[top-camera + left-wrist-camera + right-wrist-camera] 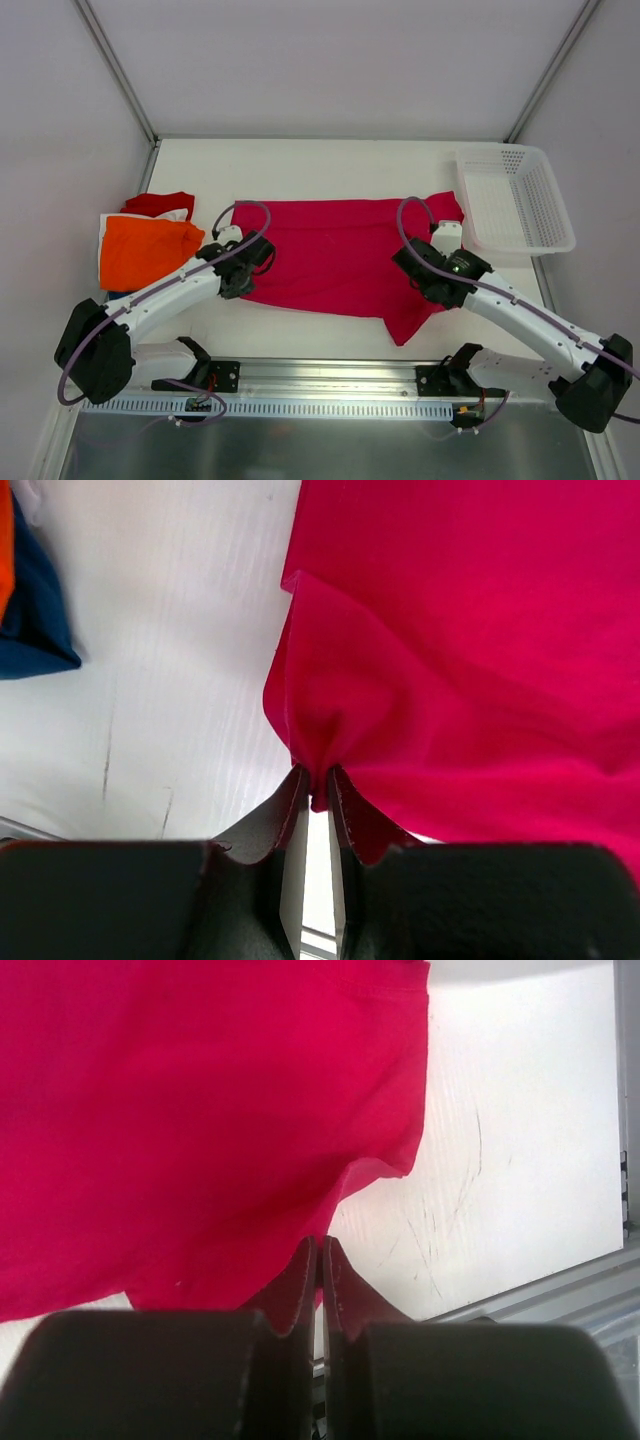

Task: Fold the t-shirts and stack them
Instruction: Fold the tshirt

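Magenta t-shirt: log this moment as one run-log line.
left gripper: shut on magenta t-shirt edge | right gripper: shut on opposite edge | orange t-shirt: folded, far left

The left arm (pixel 170 290) and right arm (pixel 520 312) are built alike: smooth white link shells joined by black joint housings, each with a bulky black elbow block (pixel 95 352) at the outer bend. A greyish-purple cable (pixel 250 206) runs along each arm from wrist to base. The left gripper (pixel 318 776) and right gripper (pixel 320 1244) have matte black bodies and tapered, wedge-shaped fingers (pixel 288 825). The fingers' inner faces look paler, perhaps light pads, though the close view blurs them. Black brackets (pixel 200 376) anchor the bases.
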Motion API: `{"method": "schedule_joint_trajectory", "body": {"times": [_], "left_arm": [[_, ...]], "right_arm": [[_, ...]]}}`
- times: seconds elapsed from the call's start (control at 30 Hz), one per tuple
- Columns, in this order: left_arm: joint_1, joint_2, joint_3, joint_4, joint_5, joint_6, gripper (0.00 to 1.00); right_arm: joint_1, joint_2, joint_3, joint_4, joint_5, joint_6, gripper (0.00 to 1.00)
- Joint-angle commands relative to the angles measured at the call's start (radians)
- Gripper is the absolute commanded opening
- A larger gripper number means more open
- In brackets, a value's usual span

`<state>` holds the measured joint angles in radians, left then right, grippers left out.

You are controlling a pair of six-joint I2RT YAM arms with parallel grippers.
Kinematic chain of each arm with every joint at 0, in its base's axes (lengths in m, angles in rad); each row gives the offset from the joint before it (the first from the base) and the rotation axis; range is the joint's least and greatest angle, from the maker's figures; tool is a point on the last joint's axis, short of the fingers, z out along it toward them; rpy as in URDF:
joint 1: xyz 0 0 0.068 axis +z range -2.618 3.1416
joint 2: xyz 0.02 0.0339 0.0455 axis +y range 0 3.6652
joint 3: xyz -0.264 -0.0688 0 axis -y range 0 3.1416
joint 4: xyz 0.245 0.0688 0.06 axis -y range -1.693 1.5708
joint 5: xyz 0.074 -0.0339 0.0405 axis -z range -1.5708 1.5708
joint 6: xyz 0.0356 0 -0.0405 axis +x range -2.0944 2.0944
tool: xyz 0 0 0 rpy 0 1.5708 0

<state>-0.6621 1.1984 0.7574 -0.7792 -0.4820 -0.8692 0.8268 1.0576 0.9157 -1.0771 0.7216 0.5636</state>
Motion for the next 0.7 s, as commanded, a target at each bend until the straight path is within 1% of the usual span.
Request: {"method": "schedule_joint_trajectory", "body": {"times": [0.0, 0.17, 0.3, 0.4, 0.6, 0.63, 0.67], "left_arm": [[-0.007, 0.042, 0.100, -0.025, -0.072, 0.036, 0.11], [0.013, 0.176, 0.229, -0.023, -0.107, 0.075, 0.12], [0.044, 0.288, 0.316, -0.022, -0.110, 0.113, 0.12], [0.078, 0.341, 0.378, -0.019, -0.104, 0.142, 0.12], [0.173, 0.417, 0.451, -0.014, -0.075, 0.188, 0.11], [0.185, 0.428, 0.476, -0.011, -0.060, 0.197, 0.11], [0.202, 0.455, 0.490, -0.011, -0.055, 0.208, 0.11]], "right_arm": [[-0.057, 0.008, 0.046, 0.057, 0.024, -0.079, 0.00], [-0.185, 0.054, 0.081, 0.156, 0.003, -0.197, 0.00], [-0.303, 0.122, 0.117, 0.250, -0.030, -0.280, 0.00], [-0.371, 0.169, 0.164, 0.282, -0.053, -0.336, 0.00], [-0.481, 0.337, 0.294, 0.353, -0.120, -0.428, 0.00], [-0.492, 0.384, 0.314, 0.358, -0.137, -0.439, 0.00], [-0.512, 0.407, 0.359, 0.361, -0.145, -0.448, 0.00]]}}
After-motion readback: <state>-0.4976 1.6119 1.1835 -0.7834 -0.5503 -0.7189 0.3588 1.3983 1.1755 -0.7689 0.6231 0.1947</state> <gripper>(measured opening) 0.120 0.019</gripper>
